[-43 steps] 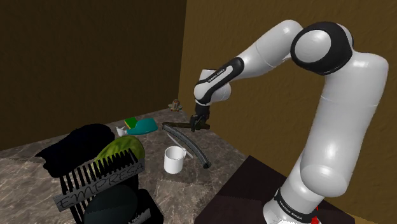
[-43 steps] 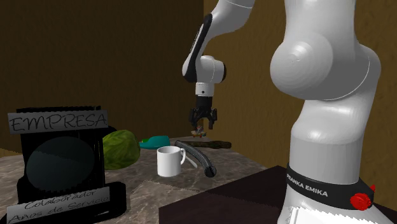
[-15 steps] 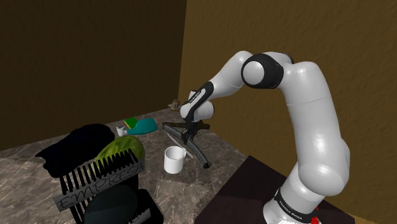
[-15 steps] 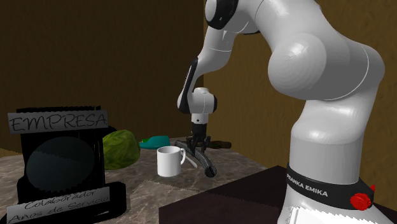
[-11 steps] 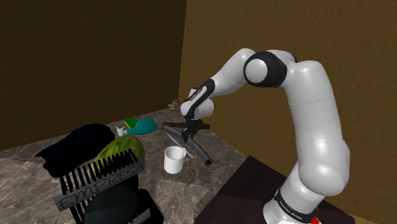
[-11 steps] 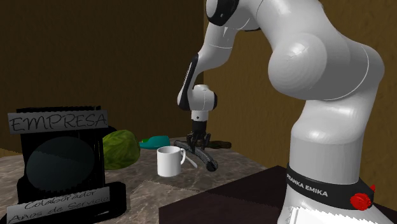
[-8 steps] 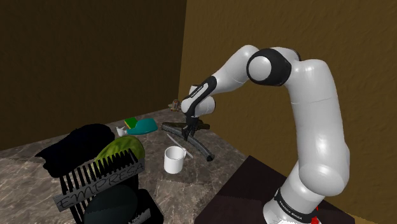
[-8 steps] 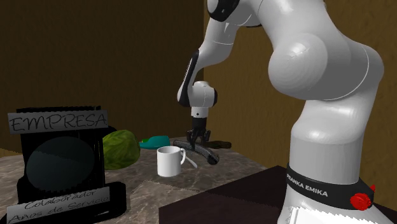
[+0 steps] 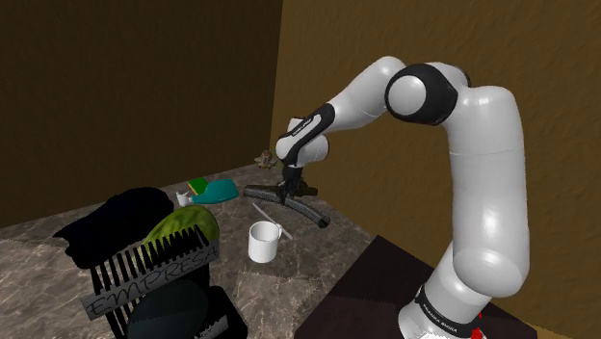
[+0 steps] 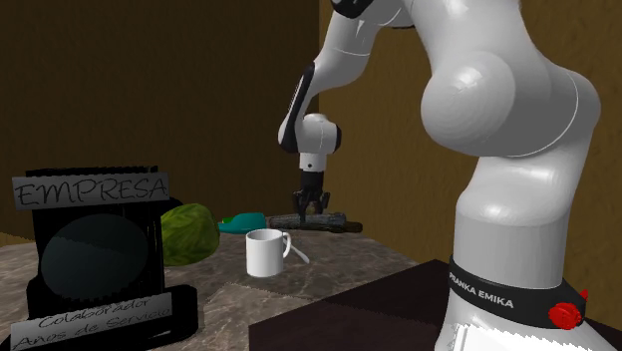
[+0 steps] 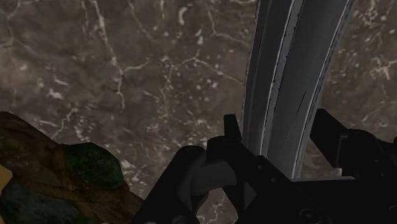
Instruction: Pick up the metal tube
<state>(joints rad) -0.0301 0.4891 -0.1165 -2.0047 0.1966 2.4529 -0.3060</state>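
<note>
1. The tube is dark grey, long and slightly curved. It is clasped in the gripper above the marble counter, near the far wall.
2. The two black fingers are closed on the tube, one pad on each side. The grip sits near the tube's middle.
3. In the shoulder view the long axis runs from upper left down to lower right, and one free part points toward the stand. In the wrist view the tube passes between the fingers and runs straight away from the hand, so the fingers close across its width.
4. The hand is directly over the tube and points down. From here the lift looks like a straight upward pull. Because the grip is near the centre, the two ends should roughly balance.
5. The free ends seem clear of the counter, though I cannot be sure they are.
6. Counted: one tube, one arm, one gripper.
7. Nearby there is one white mug just in front of the tube, with one thin white stick beside it. One mossy branch lies under the hand.
8. Farther off are one green lump, one teal thing, one small brown figure and one black plaque.
</note>
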